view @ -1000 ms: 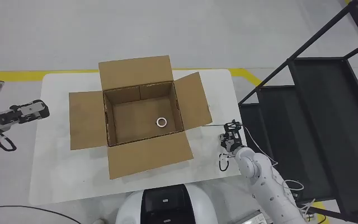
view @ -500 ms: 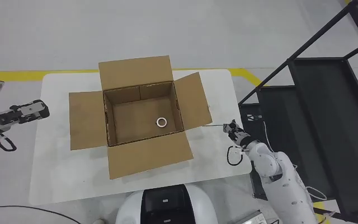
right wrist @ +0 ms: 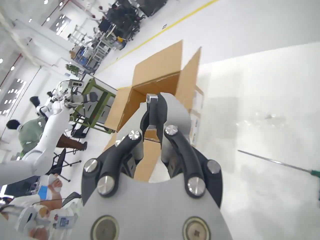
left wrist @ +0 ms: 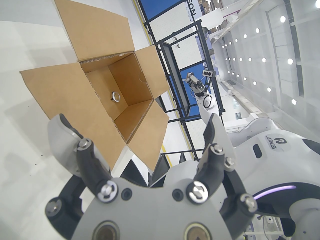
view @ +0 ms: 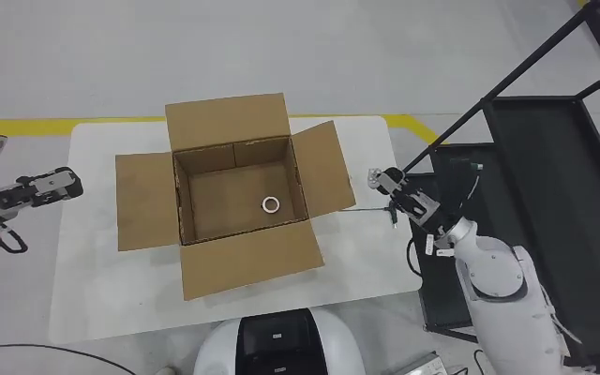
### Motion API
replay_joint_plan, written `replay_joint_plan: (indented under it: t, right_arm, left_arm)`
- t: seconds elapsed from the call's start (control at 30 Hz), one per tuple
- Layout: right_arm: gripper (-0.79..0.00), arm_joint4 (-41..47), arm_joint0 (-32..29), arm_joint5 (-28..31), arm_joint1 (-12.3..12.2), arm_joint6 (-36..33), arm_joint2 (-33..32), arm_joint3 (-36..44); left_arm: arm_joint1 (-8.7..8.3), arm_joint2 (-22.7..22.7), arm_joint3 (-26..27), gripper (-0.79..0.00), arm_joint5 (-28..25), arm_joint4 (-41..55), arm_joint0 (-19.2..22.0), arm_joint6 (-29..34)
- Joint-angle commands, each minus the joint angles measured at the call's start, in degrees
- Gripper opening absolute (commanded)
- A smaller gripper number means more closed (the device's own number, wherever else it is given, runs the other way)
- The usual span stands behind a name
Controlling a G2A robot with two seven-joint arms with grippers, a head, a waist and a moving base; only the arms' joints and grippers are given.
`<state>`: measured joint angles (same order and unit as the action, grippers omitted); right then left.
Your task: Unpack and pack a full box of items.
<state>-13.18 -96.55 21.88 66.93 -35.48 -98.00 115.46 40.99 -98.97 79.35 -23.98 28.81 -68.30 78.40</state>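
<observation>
**Box open, one ring inside, both grippers outside it**

The box (view: 239,202) stands on the table (view: 94,281) with all four flaps folded out. A ring (view: 271,203) lies flat on the box floor, nearer the right wall. The left gripper (left wrist: 137,123) hangs well to the box's left, its fingers spread wide and holding nothing. The right gripper (right wrist: 152,101) is to the box's right, beyond the right flap, fingers clenched together with nothing seen between them. A thin rod (view: 361,212) lies on the table just off the box's right flap.

Left gripper (left wrist: 136,122) held far out to the side, fingers spread wide, right gripper (right wrist: 152,104) up in front, fingers pressed together.
</observation>
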Motion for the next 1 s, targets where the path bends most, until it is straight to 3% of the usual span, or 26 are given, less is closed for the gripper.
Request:
replay_joint_plan:
  t: [0.0, 0.33, 0.67, 0.7, 0.73, 0.77, 0.8, 0.97]
  right_arm:
    - [-0.785, -2.9, 2.5, -1.2, 0.1, -1.2, 4.5, 0.4]
    - [-0.785, -14.9, 17.7, -8.9, 2.4, 0.0, 30.8, -7.1]
    - [-0.785, -18.3, 30.6, -17.2, 5.8, 6.5, 43.4, -19.4]
    - [-0.665, -18.3, 31.5, -17.7, 6.1, 6.8, 44.1, -20.2]
    - [-0.44, -18.3, 32.3, -18.2, 6.4, 7.1, 44.8, -20.8]
    - [-0.049, -18.2, 33.0, -18.6, 6.6, 7.2, 45.4, -21.4]
    - [0.0, -18.1, 33.7, -18.9, 6.8, 7.1, 45.9, -21.8]
    - [0.0, -18.6, 34.8, -19.5, 7.3, 6.6, 47.2, -22.6]
  left_arm:
    - [0.0, 0.0, 0.0, 0.0, 0.0, 0.0, 0.0, 0.0]
    - [0.0, 0.0, 0.0, 0.0, 0.0, 0.0, 0.0, 0.0]
    - [0.0, 0.0, 0.0, 0.0, 0.0, 0.0, 0.0, 0.0]
    - [0.0, 0.0, 0.0, 0.0, 0.0, 0.0, 0.0, 0.0]
    - [0.0, 0.0, 0.0, 0.0, 0.0, 0.0, 0.0, 0.0]
    - [0.0, 0.0, 0.0, 0.0, 0.0, 0.0, 0.0, 0.0]
    - [0.0, 0.0, 0.0, 0.0, 0.0, 0.0, 0.0, 0.0]
    - [0.0, 0.0, 0.0, 0.0, 0.0, 0.0, 0.0, 0.0]
